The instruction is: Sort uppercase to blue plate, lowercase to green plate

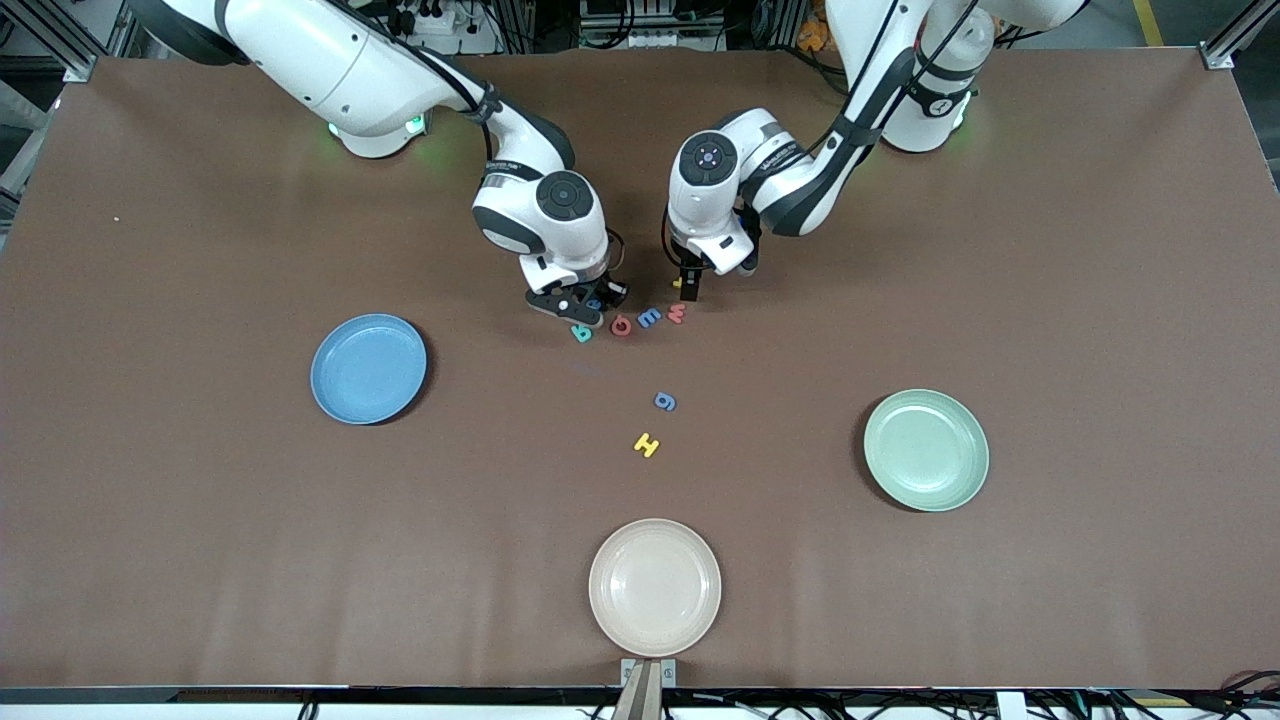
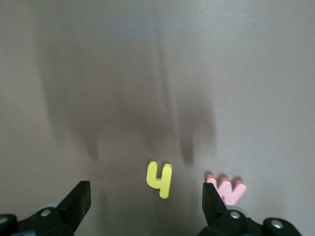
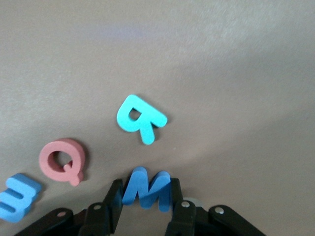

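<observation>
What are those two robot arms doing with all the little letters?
They are sorting foam letters onto plates. The right tool is closed on the blue W, low at the table. The left tool is open, still above the yellow h, beside the red w. The teal R, red round letter and blue m lie in a row nearby. The blue g and yellow H sit nearer the camera. The blue plate and green plate hold nothing yet.
</observation>
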